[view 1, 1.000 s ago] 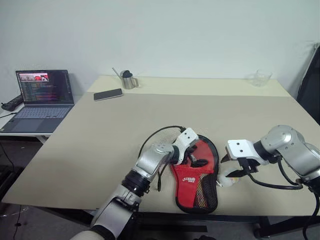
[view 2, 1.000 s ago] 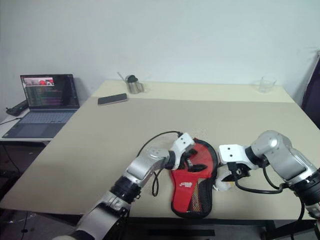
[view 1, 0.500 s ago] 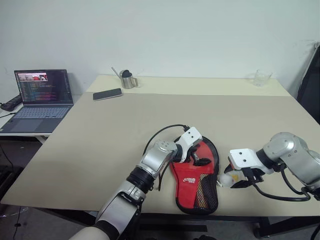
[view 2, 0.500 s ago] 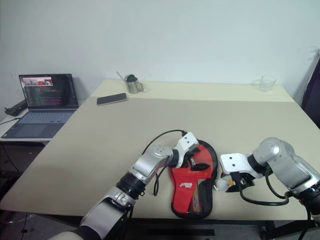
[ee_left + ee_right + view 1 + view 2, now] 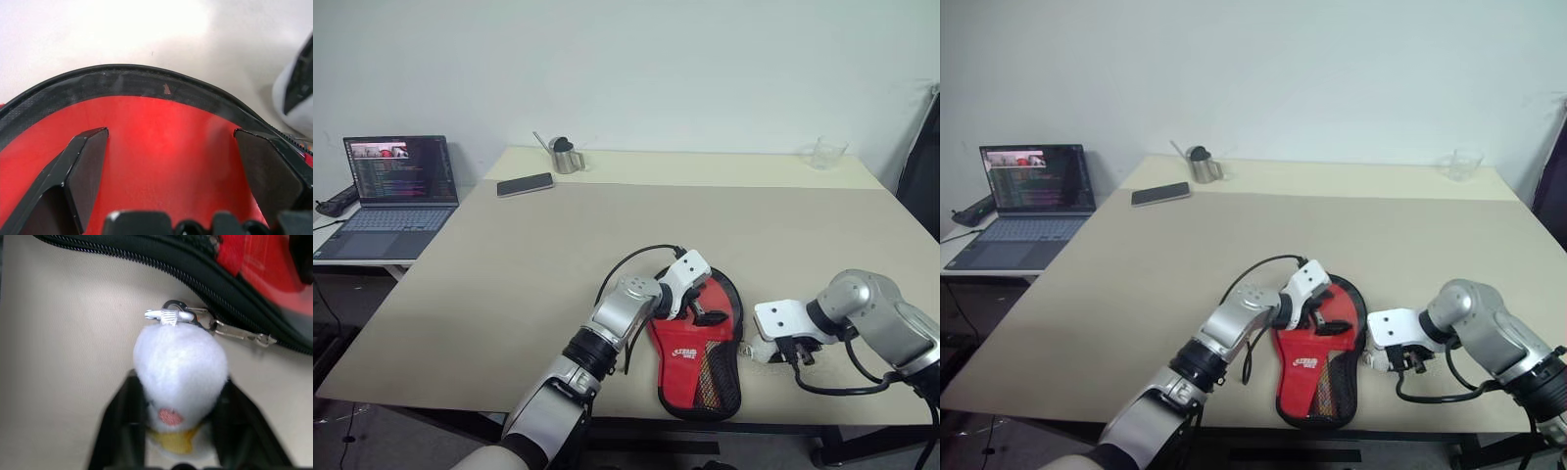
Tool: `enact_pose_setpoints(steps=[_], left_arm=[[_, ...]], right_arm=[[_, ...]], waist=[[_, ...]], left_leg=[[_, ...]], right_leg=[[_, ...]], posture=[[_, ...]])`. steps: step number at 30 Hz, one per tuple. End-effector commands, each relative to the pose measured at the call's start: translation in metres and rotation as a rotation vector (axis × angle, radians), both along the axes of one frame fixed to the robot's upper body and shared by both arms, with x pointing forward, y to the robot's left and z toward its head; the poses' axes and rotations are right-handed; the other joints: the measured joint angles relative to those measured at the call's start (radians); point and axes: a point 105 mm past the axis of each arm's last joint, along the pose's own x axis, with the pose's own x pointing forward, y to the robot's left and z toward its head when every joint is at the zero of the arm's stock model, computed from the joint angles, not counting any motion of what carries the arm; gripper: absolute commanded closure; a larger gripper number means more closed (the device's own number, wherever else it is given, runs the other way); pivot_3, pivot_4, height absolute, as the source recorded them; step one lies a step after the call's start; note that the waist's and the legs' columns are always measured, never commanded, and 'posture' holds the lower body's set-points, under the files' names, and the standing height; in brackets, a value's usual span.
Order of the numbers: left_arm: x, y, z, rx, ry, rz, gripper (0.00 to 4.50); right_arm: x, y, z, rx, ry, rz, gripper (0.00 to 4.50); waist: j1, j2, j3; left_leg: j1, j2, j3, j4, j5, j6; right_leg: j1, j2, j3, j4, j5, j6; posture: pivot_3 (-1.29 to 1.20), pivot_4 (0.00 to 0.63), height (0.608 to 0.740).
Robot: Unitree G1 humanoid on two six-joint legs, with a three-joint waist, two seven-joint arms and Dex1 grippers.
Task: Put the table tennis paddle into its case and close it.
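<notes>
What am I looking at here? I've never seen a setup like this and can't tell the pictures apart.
A two-armed humanoid robot stands at a table. Two pictures come from its head, two from cameras on its wrists. The left hand, open, rests on the red side of the paddle case. The right hand has its fingers around the white fluffy charm clipped to the case's zip pull. Farther off lie a phone, a metal cup and a clear cup; a laptop sits on a side desk.

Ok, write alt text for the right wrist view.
A fluffy white charm with a pink spot sits between the right gripper's two black fingers, which close on its sides. A metal clip links it to the zip pull on the case, whose black zip rim and red side lie on the beige table.
</notes>
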Motion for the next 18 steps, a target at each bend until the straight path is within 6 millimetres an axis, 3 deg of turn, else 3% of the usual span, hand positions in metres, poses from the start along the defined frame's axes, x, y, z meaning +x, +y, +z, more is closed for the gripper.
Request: enact_pose_setpoints(steps=[1,3,18], left_arm=[[0.005,-0.003,-0.012,0.035,0.041,0.055,0.0],[0.007,-0.006,-0.016,0.051,0.042,0.06,0.0],[0.01,-0.018,-0.034,0.109,0.038,0.058,0.0]], right_arm=[[-0.011,-0.001,0.005,-0.004,0.021,0.036,4.07],[-0.016,0.0,0.008,-0.003,0.022,0.05,4.31],[-0.068,0.003,-0.002,-0.056,0.099,0.116,4.32]], waist=[[0.002,0.0,0.0],[0.001,0.0,0.0],[0.003,0.0,-0.001]], left_leg=[[0.0,0.0,-0.001,0.0,0.0,0.0],[0.0,-0.001,-0.001,0.001,0.0,0.0],[0.002,-0.001,-0.001,0.001,0.0,0.0]], right_leg=[[0.0,0.0,0.0,0.0,0.0,0.0],[0.001,-0.001,-0.001,0.0,0.0,0.001],[0.004,-0.001,-0.002,0.0,-0.002,0.003]], posture=[[0.0,0.15,0.74],[0.0,0.15,0.74],[0.0,0.15,0.74]])
